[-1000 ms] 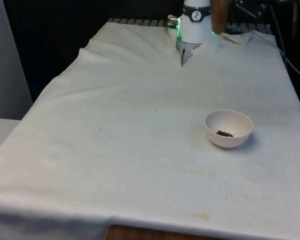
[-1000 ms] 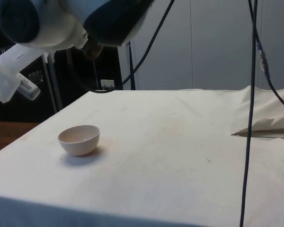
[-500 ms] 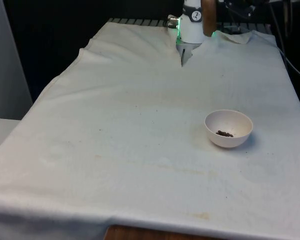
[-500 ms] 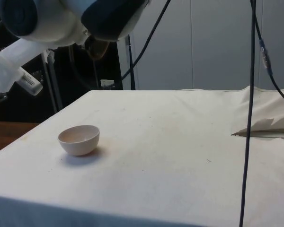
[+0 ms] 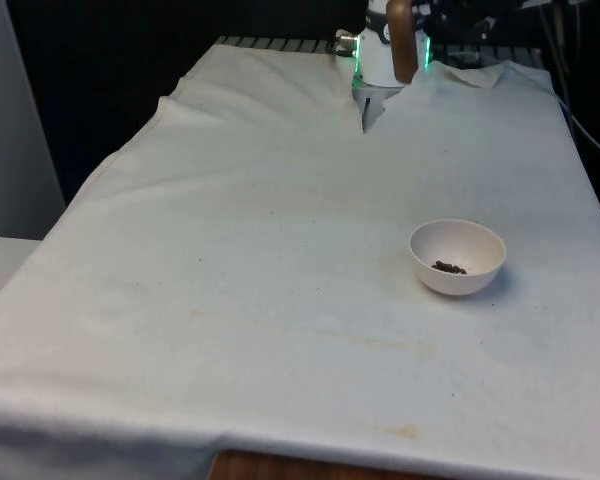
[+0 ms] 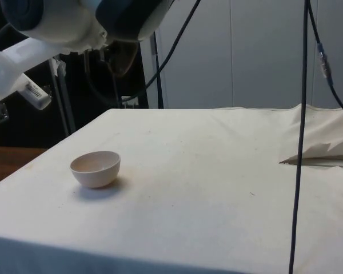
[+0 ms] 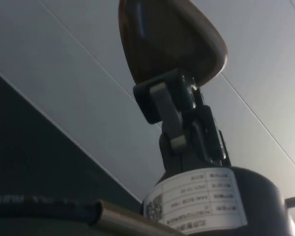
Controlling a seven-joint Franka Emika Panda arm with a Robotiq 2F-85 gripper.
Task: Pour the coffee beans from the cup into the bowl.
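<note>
Brown cup [image 7: 169, 42] clamped in gripper [image 7: 174, 115], held high over table; arm raised. White bowl [image 5: 458, 256] w/ beans [image 5: 448, 267] sits well apart.

Bowl [image 5: 457, 256] w/ beans [image 5: 448, 267] inside, on table [image 5: 280, 250], front view's right; cup [image 5: 401, 40] above table.

No text can be read: the white label [image 7: 199, 199] on the black housing in the wrist view carries a square code and print too small to make out.
</note>
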